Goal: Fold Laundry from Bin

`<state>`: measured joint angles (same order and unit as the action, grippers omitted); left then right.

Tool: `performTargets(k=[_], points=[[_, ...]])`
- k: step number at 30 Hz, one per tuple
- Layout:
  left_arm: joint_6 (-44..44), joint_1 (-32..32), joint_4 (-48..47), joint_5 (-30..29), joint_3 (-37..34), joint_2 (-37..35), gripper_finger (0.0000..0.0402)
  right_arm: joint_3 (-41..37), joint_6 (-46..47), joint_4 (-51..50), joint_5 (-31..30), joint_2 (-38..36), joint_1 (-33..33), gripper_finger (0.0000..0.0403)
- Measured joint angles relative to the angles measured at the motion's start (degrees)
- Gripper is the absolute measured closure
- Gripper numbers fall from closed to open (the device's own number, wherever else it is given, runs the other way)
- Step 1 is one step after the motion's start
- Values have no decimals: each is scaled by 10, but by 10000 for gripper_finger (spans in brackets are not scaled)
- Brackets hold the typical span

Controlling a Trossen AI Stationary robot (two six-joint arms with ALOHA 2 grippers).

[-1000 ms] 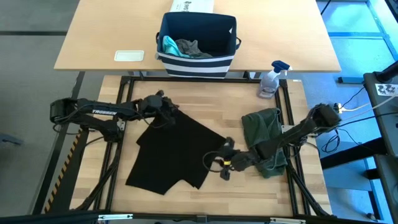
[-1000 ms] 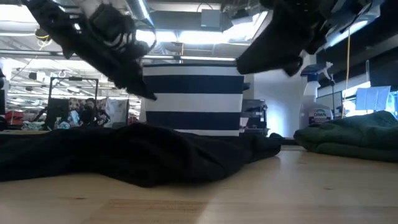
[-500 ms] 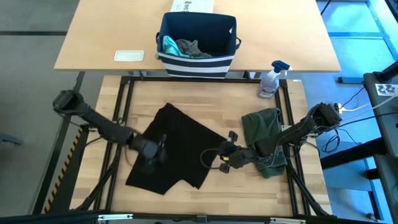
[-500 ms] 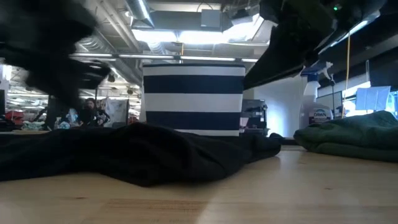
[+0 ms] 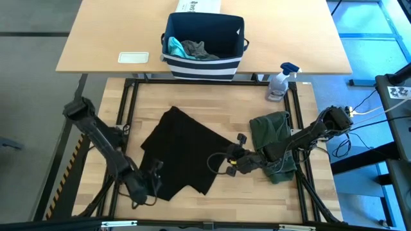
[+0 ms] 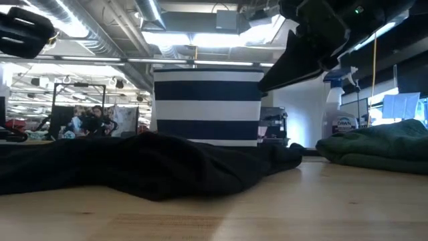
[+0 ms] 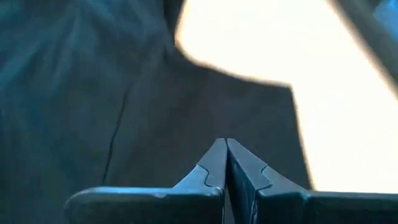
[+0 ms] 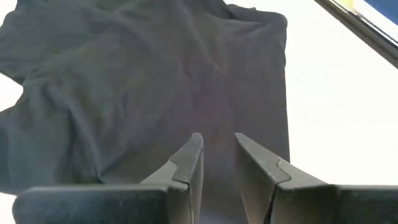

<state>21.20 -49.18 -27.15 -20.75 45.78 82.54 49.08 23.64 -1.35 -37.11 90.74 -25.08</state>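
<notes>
A: Looking at the left gripper first — where is it?

B: Over the near left corner of the black T-shirt. Its fingers are pressed together, with dark cloth just beyond the tips; nothing shows between them.

A: And the right gripper?

B: Above the shirt's right edge, fingers spread a little with nothing between them. The shirt lies flat ahead of them.

A: The rest of the laundry?

B: The green garment lies to the right of the right gripper. The bin stands well beyond both sets of fingers, with a teal piece and a grey piece inside.
</notes>
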Motion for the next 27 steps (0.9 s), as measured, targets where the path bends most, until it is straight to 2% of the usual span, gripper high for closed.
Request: performTargets(k=[2, 5, 10, 15, 20, 27], points=[[11, -1, -49, 8, 35, 42, 401, 0, 0, 5, -4, 0, 0, 315], [16, 0, -50, 52, 55, 94, 397, 0, 0, 12, -9, 0, 0, 315], [27, 8, -54, 137, 92, 124, 355, 0, 0, 14, -9, 0, 0, 315], [10, 20, -61, 141, 132, 117, 286, 0, 3, 17, -9, 0, 0, 315], [12, 7, -86, 159, 126, 135, 225, 0, 22, 17, -8, 0, 0, 315], [55, -11, -97, 152, 125, 157, 184, 0, 31, 15, -8, 0, 0, 315]])
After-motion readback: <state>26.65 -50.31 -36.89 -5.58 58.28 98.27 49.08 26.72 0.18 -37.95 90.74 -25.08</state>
